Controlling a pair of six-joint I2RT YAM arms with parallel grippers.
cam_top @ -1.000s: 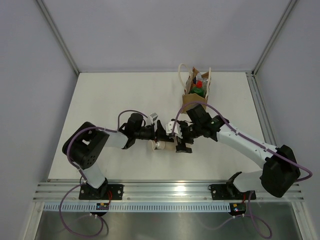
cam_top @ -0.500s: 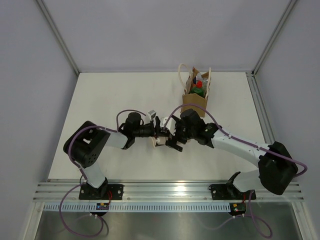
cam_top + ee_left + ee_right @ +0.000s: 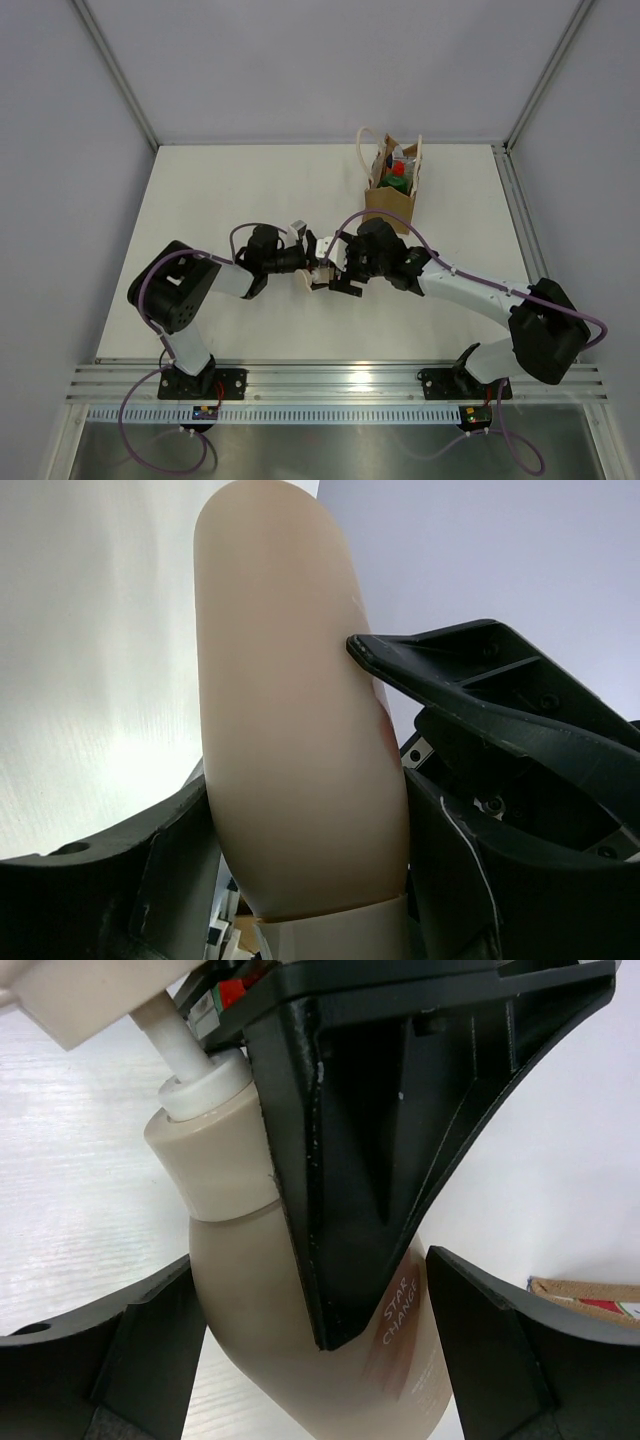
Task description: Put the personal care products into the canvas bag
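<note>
While the left fingers point(image 3: 150, 880) clamp the beige pump bottle point(image 3: 290, 730) at mid-frame, the right fingers point(image 3: 150, 1360) flank its body; whether they grip is unclear.

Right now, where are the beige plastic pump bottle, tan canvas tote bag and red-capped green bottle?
beige plastic pump bottle point(image 3: 290, 730), left wrist view, middle of its body.
tan canvas tote bag point(image 3: 388, 210), top external view, near outer wall.
red-capped green bottle point(image 3: 397, 181), top external view, cap end inside the bag.

Beige pump bottle point(image 3: 295, 730) cropped at lower edge in left wrist view, pump head point(image 3: 80, 995) cut by right wrist frame's corner, canvas bag point(image 3: 590, 1293) an edge sliver, contents too small overhead.
</note>
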